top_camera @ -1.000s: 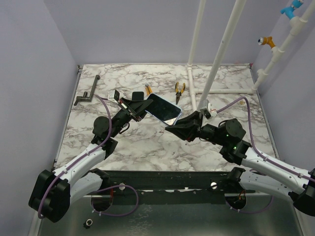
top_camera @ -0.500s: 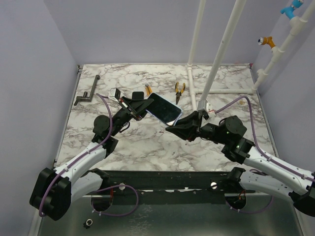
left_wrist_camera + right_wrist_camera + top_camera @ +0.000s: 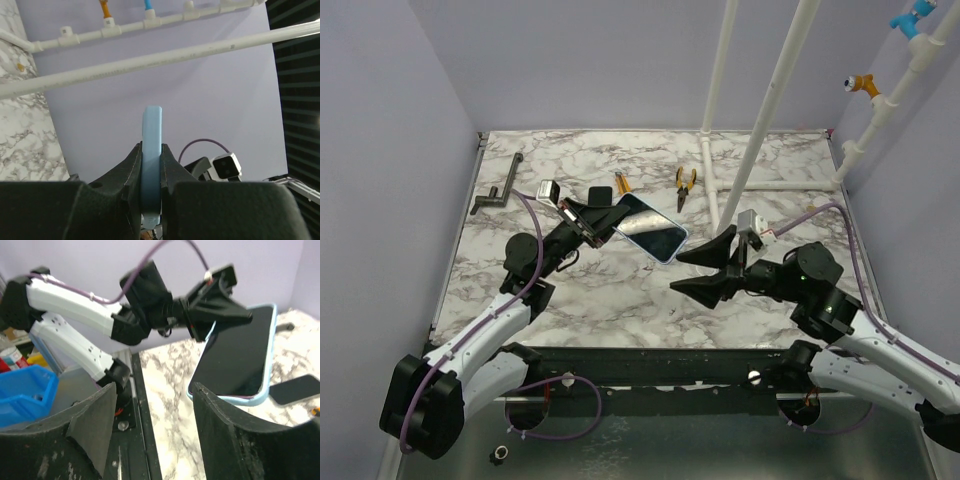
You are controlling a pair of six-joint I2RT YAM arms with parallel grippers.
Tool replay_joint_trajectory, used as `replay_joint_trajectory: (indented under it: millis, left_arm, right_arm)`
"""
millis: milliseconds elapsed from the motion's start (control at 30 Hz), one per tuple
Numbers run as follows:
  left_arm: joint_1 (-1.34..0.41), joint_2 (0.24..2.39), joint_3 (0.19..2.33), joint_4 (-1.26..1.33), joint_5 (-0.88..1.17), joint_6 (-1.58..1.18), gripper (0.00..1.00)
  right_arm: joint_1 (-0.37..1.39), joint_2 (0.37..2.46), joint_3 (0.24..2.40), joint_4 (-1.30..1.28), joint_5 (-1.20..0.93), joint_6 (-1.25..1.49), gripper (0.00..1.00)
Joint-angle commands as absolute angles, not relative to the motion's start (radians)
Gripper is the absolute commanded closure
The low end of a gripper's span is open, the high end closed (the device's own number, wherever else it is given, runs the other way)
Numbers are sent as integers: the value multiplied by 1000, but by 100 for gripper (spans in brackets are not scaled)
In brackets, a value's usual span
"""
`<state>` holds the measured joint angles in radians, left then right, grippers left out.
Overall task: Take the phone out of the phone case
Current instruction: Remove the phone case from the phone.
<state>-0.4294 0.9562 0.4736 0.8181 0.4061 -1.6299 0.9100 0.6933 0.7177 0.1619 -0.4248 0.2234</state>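
Overhead, the right pincer (image 3: 676,273) gapes wide; the left wrist view shows the left pincer (image 3: 151,148) pinching the phone case (image 3: 152,125) edge-on.

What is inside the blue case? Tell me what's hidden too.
The phone, dark screen showing, fills the case. The left gripper clamps one end and covers it; the phone's back cannot be seen.

Marble table (image 3: 590,290) is seen. Yellow-handled pliers (image 3: 685,185) are laid at far centre, with a small orange-handled tool (image 3: 620,183) left of them. A dark metal crank (image 3: 498,192) is placed far left. White pipes (image 3: 765,130) are angled up at far right. A blue bin (image 3: 22,387) is seen off the near edge.
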Motion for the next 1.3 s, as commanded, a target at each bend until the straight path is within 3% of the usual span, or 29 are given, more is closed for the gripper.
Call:
replay_joint_trajectory:
  millis: [0, 100, 300, 467, 867, 1267]
  left_arm:
    - [-405, 924, 511, 796, 431, -1580, 100]
    - [-404, 915, 514, 797, 427, -1584, 100]
    - [-402, 876, 529, 798, 397, -1578, 100]
    - [-402, 853, 535, 799, 371, -1585, 100]
    - [-402, 848, 548, 800, 350, -1610, 100]
    - [-402, 871, 529, 828, 366, -1593, 100]
  right_arm:
    - [913, 606, 696, 235, -290, 304, 33]
    - [913, 604, 657, 302, -190, 389, 22]
    - [913, 648, 629, 329, -51, 558, 16]
    - [913, 673, 595, 375, -117, 619, 12]
    - [914, 799, 582, 520, -276, 680, 16]
    - [913, 690, 554, 423, 87, 818, 14]
